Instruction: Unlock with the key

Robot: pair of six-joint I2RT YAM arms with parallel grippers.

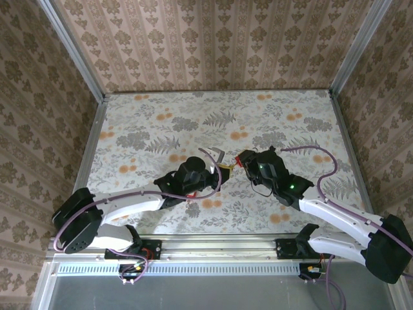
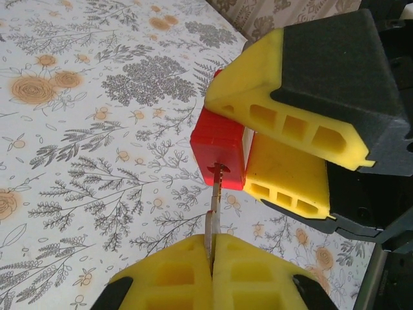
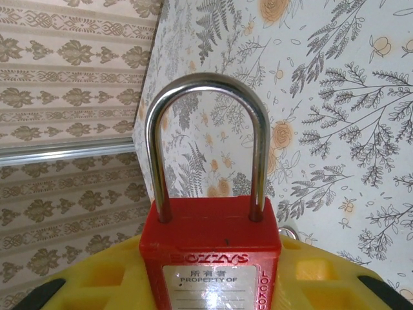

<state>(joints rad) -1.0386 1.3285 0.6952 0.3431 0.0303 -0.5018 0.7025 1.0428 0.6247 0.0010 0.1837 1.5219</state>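
Clamps red safety padlock [image 3: 210, 252] in right tool [image 1: 244, 159], centre of the top view, keyway turned toward the key [image 2: 215, 194] for straight entry. Pinches key in left tool [image 2: 211, 248], pressed together, blade tip seated. Leaves shackle [image 3: 206, 81] closed. Works over floral table [image 1: 193, 116], patterned walls [image 1: 213, 39] around.

Table [image 1: 161, 110]: flat top with a pale cover printed with grey ferns, leaf sprays and orange roses. The print runs edge to edge, far to near. Metal rail [image 1: 90, 145] along the left edge, matching right rail [image 1: 350, 148] along the right edge. Aluminium bar [image 1: 213, 245] across the near edge. Two black arm mounts sit on that near bar: left base [image 1: 145, 248] and right base [image 1: 290, 247], well apart. Both wrist views show the same floral cover, lying smooth where visible.
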